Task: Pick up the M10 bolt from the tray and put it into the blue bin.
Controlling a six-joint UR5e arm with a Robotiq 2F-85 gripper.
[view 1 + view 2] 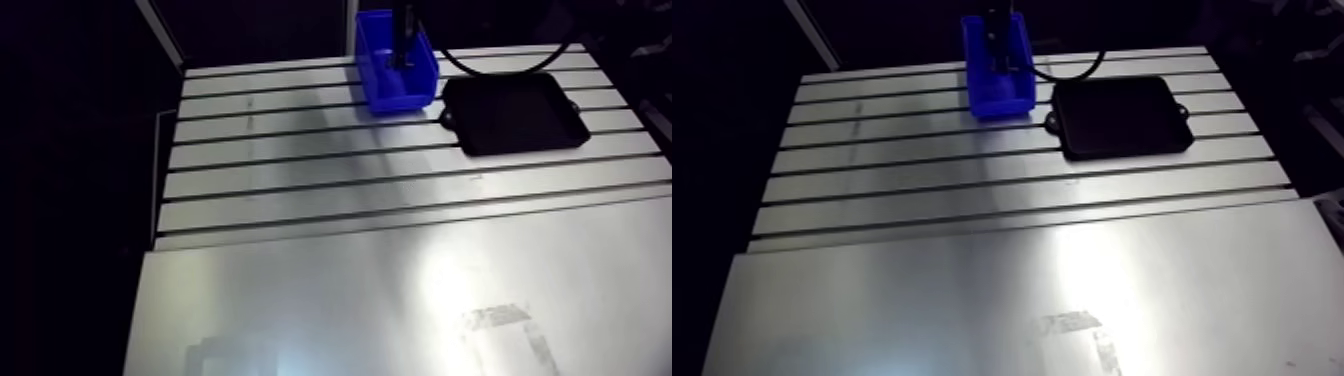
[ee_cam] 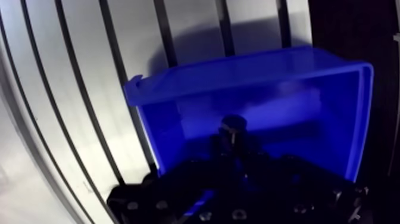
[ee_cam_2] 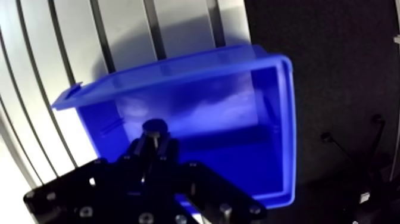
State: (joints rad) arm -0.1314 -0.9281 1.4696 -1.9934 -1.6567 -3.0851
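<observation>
Robotics lab: slotted aluminium table (image 1: pixel 350 180).

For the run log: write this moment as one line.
hand: shut on bolt | bolt: head sticks out ahead, over blue bin | black tray: beside bin | release: not yet

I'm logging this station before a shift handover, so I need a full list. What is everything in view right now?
blue bin: one, blue, at the table's far end, beside the tray.
tray: one, black, on the table next to the blue bin.
bolt: one, dark, gripped over the inside of the blue bin.
table: one, silver slotted aluminium, under everything.
metal sheet: one, silver and smooth, at the table's near end.
claw: one, black, shut on the bolt, over the blue bin.
</observation>
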